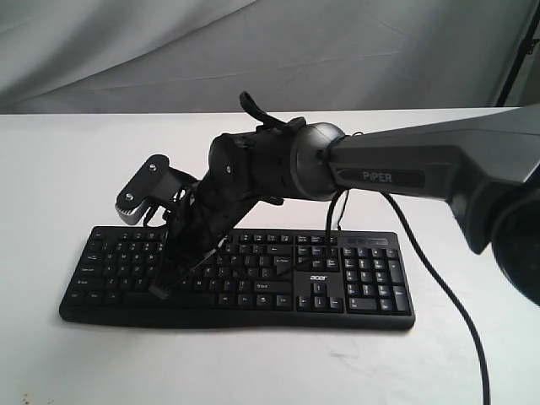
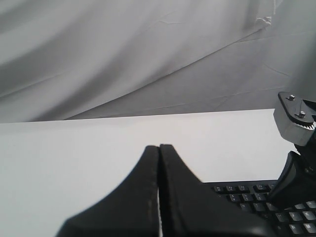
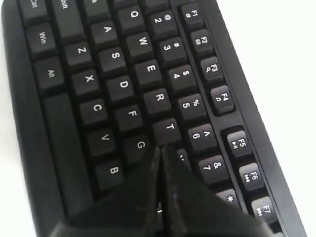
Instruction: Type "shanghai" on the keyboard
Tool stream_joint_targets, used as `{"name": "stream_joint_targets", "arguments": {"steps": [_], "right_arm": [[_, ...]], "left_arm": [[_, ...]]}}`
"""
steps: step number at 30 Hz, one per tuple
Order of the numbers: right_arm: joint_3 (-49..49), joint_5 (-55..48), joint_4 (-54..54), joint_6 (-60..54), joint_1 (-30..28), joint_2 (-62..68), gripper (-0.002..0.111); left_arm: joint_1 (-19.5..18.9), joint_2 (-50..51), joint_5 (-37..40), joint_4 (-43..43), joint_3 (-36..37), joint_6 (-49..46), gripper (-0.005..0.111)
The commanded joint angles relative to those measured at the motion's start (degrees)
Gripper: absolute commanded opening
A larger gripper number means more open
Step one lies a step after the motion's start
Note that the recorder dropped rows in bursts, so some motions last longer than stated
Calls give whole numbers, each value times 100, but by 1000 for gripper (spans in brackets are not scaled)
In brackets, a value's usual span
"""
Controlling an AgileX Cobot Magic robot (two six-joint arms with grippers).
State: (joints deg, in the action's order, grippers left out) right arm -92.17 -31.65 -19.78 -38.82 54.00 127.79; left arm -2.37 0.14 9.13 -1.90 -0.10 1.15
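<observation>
The black keyboard with a white acer logo lies flat on the white table, number pad to the right. My right arm reaches across it, and my right gripper points down at the left-middle letter keys. In the right wrist view this gripper is shut with nothing in it. Its tips sit where the G, T and Y keys of the keyboard meet, and the fingers hide the H key. My left gripper is shut and empty above bare table beside the keyboard.
A white table carries everything, with a grey cloth backdrop behind it. A black cable hangs from the right arm past the number pad to the front edge. The right wrist's grey camera mount hovers over the keyboard's far left corner.
</observation>
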Motion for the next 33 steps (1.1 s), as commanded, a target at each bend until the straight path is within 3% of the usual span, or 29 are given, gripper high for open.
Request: {"name": "stream_joint_targets", "arguments": {"steps": [1, 26, 33], "right_arm": [[35, 56, -72, -34, -38, 49, 0], [9, 62, -156, -103, -38, -69, 0], [-572, -92, -2, -127, 95, -6, 0]], "left_arm": [[37, -14, -31, 11, 10, 15, 0], [37, -14, -31, 11, 10, 15, 0], [37, -14, -31, 11, 10, 15, 0]]}}
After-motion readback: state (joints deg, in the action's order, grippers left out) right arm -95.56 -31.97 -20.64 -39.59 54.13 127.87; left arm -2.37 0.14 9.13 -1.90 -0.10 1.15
